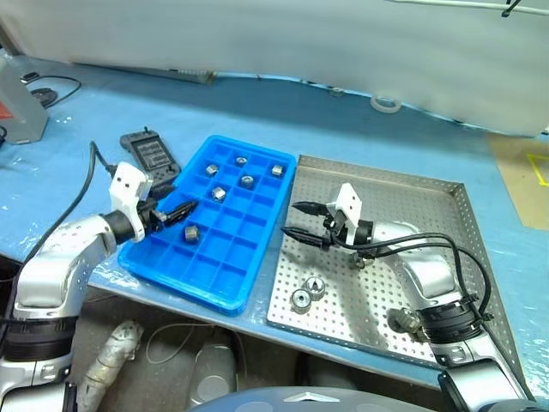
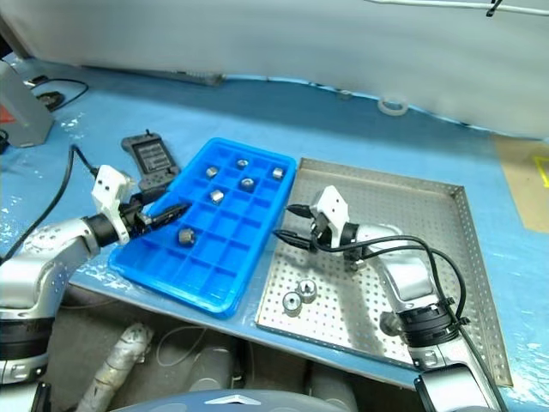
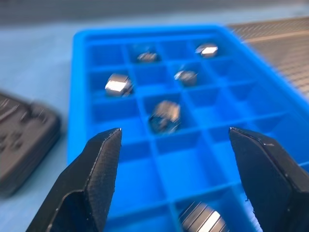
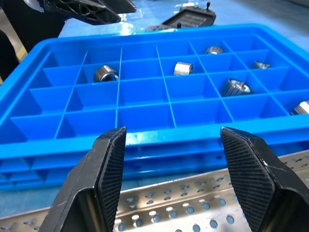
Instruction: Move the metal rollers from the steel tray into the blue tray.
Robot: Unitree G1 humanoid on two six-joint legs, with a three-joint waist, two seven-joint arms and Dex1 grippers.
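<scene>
So the blue tray (image 1: 225, 225) already has six metal rollers (image 1: 220, 194) sitting in its little compartments, and more are left in the steel tray, two of them near the front edge, lying side by side and about touching.

The left gripper (image 1: 176, 209) hangs over the near-left part of the blue tray with its fingers spread apart and nothing between them; one roller (image 1: 191, 233) sits in the compartment just beside its tips. The right gripper (image 1: 302, 221) is over the steel tray right by the blue tray's rim, fingers also apart and empty, pointing at the blue tray and well away from the two rollers near the front edge.

Stuff that could bite from here, as a guess: those two rollers are round and shiny on perforated metal, so a slightly off pinch probably squirts one away or knocks its neighbour rolling. The left fingertips are low over the tray wall too, so a careless swing could clip the rim, shove the whole tray and bounce rollers out of their cells. The grippers have much of the blue tray between them, but they could bump each other if both reach in over it.
</scene>
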